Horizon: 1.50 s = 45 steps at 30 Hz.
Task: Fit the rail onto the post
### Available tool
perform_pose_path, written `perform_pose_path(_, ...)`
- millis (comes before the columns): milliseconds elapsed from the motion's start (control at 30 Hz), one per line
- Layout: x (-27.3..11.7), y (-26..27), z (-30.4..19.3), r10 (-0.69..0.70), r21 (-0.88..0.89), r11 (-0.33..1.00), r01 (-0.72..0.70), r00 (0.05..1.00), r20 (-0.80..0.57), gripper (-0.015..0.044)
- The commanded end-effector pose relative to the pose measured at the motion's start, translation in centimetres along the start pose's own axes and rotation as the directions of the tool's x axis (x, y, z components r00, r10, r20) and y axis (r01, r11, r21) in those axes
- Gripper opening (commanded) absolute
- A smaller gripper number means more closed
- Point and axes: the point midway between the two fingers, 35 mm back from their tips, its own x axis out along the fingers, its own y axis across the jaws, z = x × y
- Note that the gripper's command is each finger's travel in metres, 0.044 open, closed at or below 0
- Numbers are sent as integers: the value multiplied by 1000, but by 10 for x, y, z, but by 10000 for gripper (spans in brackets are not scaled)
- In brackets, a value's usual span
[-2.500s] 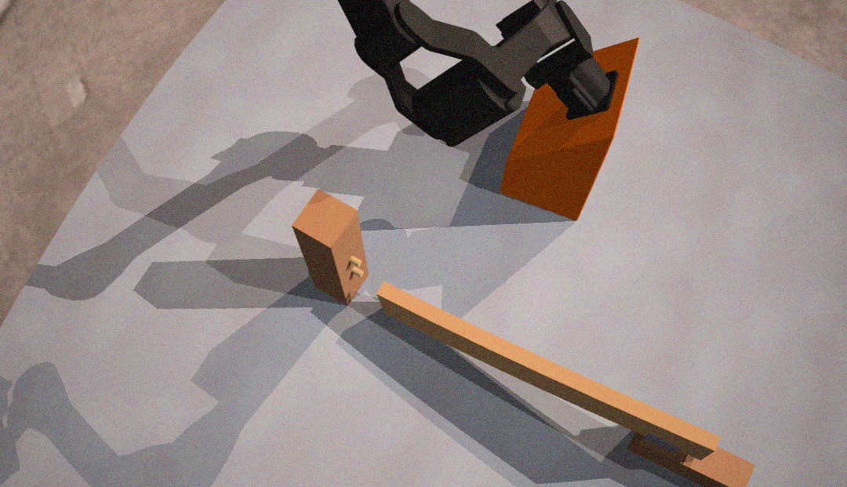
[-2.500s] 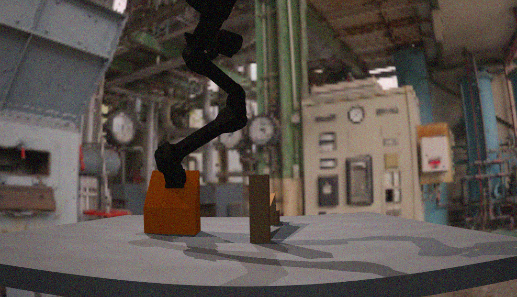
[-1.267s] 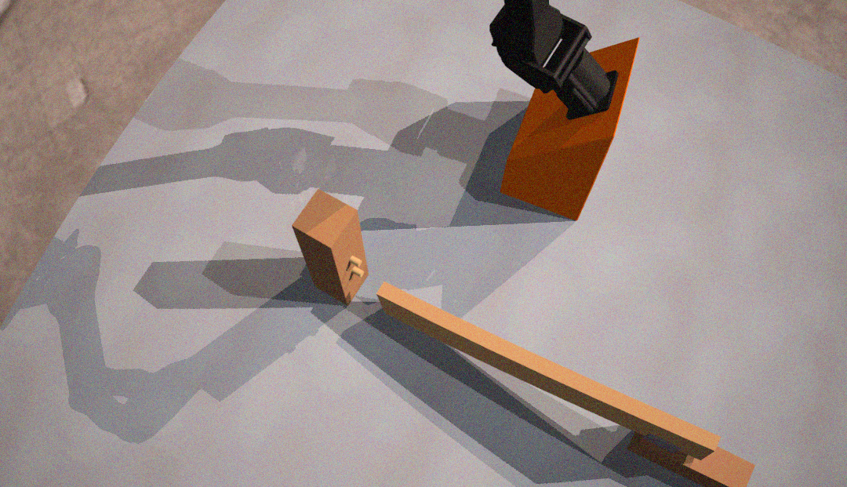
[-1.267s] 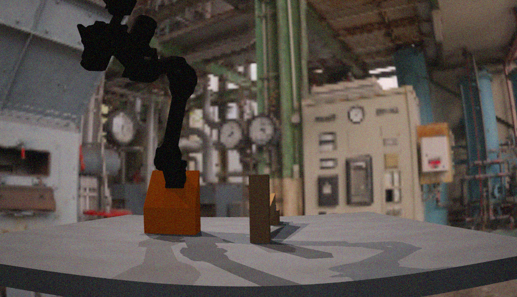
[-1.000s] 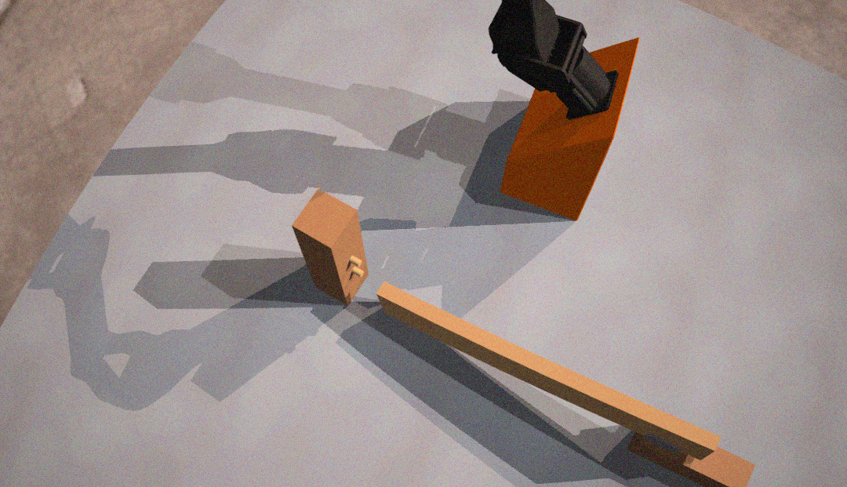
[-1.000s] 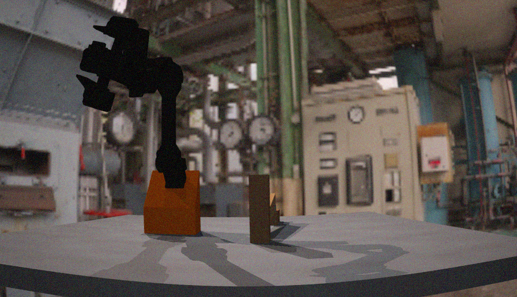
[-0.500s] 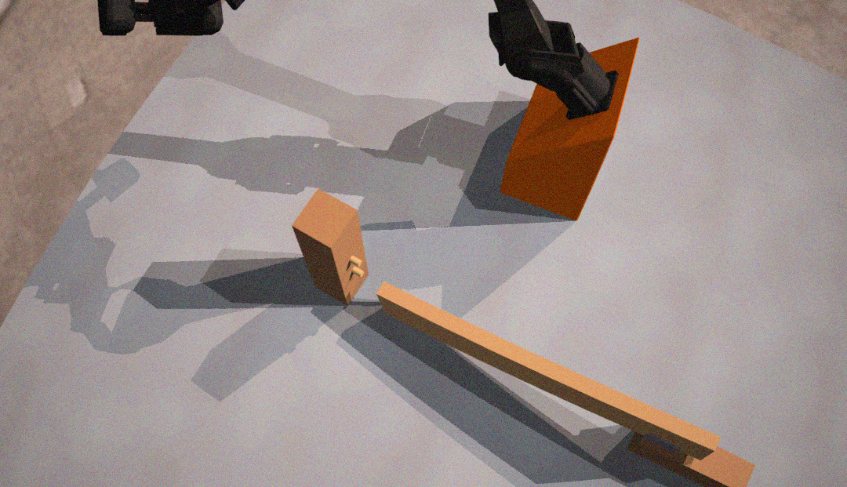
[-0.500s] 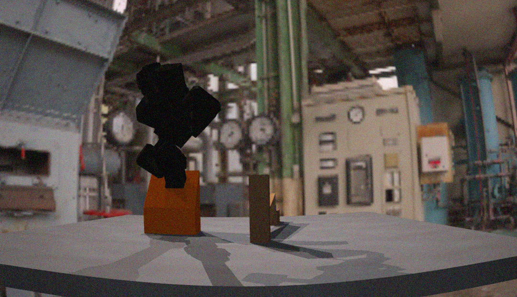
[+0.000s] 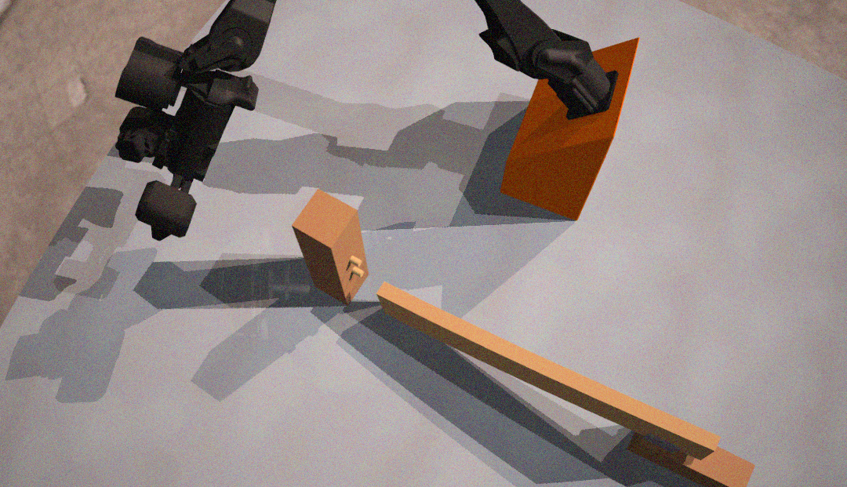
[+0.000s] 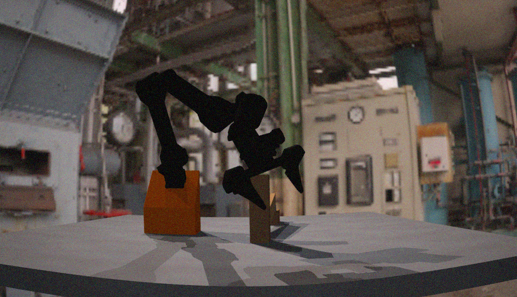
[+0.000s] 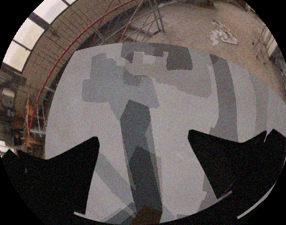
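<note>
The wooden rail [image 9: 537,364] slants across the table, its far end on the low footboard block [image 9: 731,466] and its near end low, just short of the post. The short post [image 9: 321,222] [image 10: 260,225] stands upright; its top shows at the bottom of the wrist view [image 11: 147,216]. Two pegs [image 9: 355,267] stick out of its rail-side face, with a gap between them and the rail. My gripper [image 10: 283,200] [image 11: 145,139] is wide open and empty, pointing down beside the post on the side away from the rail. The rail's end holes are hidden.
The orange pedestal [image 9: 556,163] [image 10: 171,214] carries the arm's base, to one side of the post. The arm arches from it over to the gripper. The pale table [image 9: 737,269] [image 10: 76,247] has an edge beyond the gripper, away from the rail.
</note>
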Motion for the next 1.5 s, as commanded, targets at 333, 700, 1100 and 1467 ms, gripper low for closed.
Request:
perform_pose_path(333, -44, 135, -179, 44, -829, 371, -418, 900, -434, 440)
perform_pose_path(700, -112, 118, -317, -311, -361, -775, -519, 810, -498, 440)
perform_pose_path(1100, -118, 115, -326, -332, -279, -818, -503, 810, -484, 440)
perform_pose_path(1467, -109, 113, -332, -332, -279, -818, -503, 809, -485, 440)
